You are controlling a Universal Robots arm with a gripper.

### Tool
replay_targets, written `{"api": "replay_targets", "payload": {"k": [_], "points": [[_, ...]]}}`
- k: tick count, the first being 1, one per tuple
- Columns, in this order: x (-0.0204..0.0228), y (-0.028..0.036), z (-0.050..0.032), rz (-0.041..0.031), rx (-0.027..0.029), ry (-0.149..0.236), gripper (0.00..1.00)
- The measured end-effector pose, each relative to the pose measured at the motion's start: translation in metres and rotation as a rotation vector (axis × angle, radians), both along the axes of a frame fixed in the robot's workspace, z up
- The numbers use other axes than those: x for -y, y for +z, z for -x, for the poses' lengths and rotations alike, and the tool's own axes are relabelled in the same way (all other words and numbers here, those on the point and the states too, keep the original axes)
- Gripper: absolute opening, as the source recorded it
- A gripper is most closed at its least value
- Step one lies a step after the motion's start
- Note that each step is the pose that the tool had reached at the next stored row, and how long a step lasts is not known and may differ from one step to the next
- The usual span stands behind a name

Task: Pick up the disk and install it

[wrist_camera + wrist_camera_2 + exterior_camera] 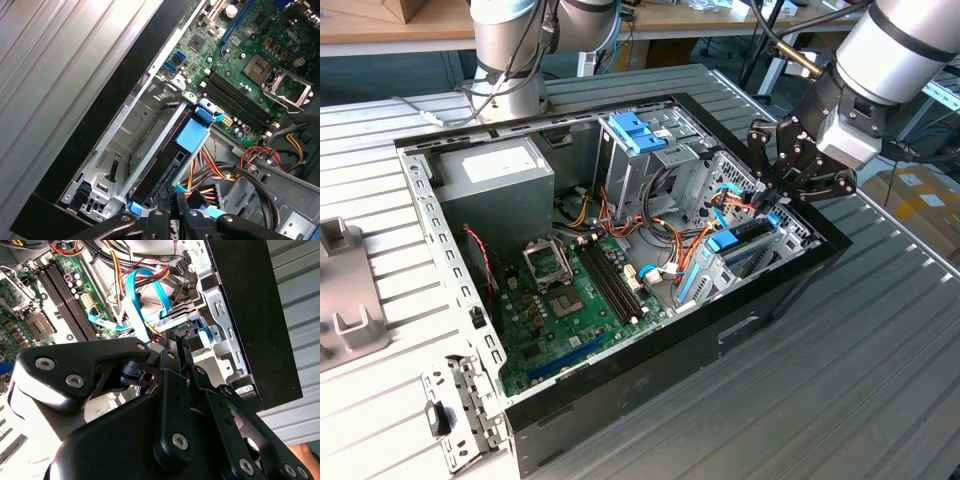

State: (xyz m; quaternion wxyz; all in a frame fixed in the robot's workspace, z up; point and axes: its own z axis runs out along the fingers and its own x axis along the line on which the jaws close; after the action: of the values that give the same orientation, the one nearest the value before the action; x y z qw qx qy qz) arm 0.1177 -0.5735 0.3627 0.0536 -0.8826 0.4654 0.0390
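Claw [772, 196] clenched on a cable connector at the rear edge of the disk [165, 167], which sits on edge in the drive cage [125, 150] at the open computer case's [790, 290] front corner, beside the motherboard [570, 300].

bright even light, near tool [172, 365] sharp

One open computer case [780, 290] on a metal table [880, 380], holding one motherboard [575, 300], one grey power supply [495, 175], one disk [165, 165] in its blue bracket, four memory slots [615, 280], and one gripper [782, 185] on one of two robot arms [510, 50].
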Motion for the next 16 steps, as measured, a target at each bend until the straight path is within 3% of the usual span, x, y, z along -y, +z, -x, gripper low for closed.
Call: {"api": "replay_targets", "payload": {"k": [16], "points": [[0.0000, -0.0021, 0.0000, 0.0000, 0.0000, -0.080, 0.17]]}}
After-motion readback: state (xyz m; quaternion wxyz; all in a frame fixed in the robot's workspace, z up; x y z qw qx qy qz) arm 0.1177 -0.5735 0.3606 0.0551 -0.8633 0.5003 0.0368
